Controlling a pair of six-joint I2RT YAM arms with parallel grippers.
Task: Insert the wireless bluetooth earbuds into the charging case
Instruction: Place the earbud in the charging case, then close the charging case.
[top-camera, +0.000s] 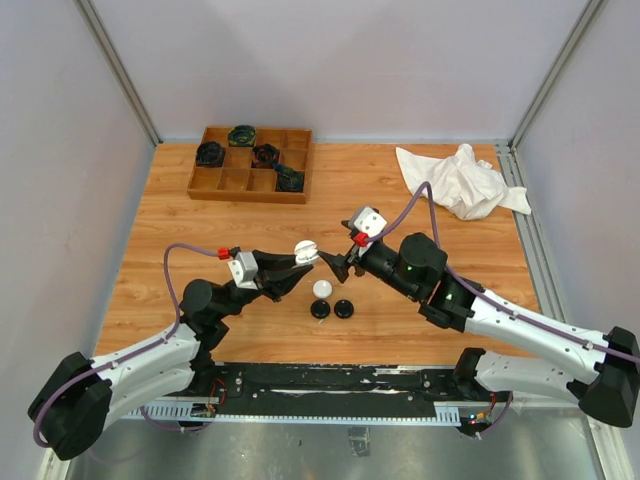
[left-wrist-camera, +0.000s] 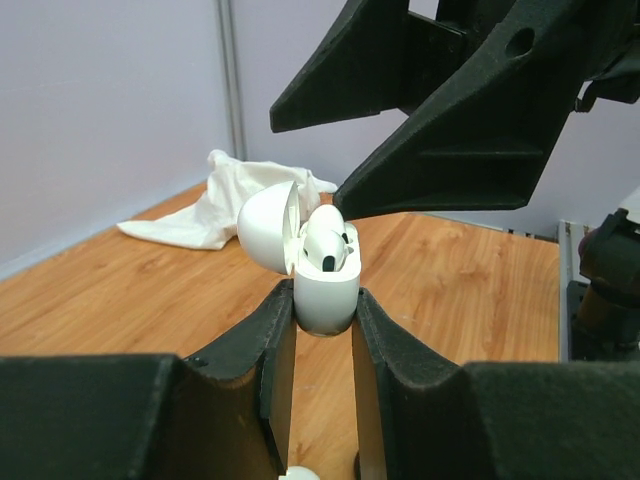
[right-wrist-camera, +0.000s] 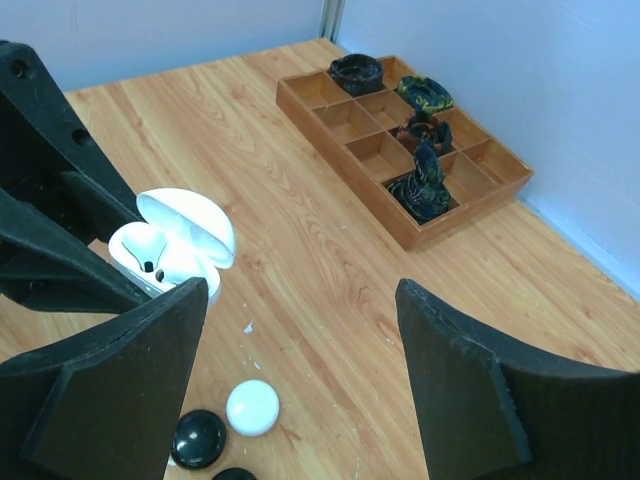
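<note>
My left gripper (top-camera: 303, 257) is shut on a white charging case (top-camera: 306, 251), held above the table with its lid hinged open. In the left wrist view my left gripper (left-wrist-camera: 325, 312) pinches the case body (left-wrist-camera: 325, 295); a white earbud (left-wrist-camera: 324, 238) sits in it, next to the open lid (left-wrist-camera: 266, 226). My right gripper (top-camera: 338, 264) is open and empty, close beside the case on its right. In the right wrist view the right gripper (right-wrist-camera: 300, 292) is open, with the open case (right-wrist-camera: 150, 262) and an earbud (right-wrist-camera: 138, 244) at its left finger. No loose earbud shows.
A closed white round case (top-camera: 322, 289) and two black ones (top-camera: 320, 310) (top-camera: 343, 308) lie on the table below the grippers. A wooden compartment tray (top-camera: 245, 195) with dark items stands at the back left. A crumpled white cloth (top-camera: 460, 180) lies at the back right.
</note>
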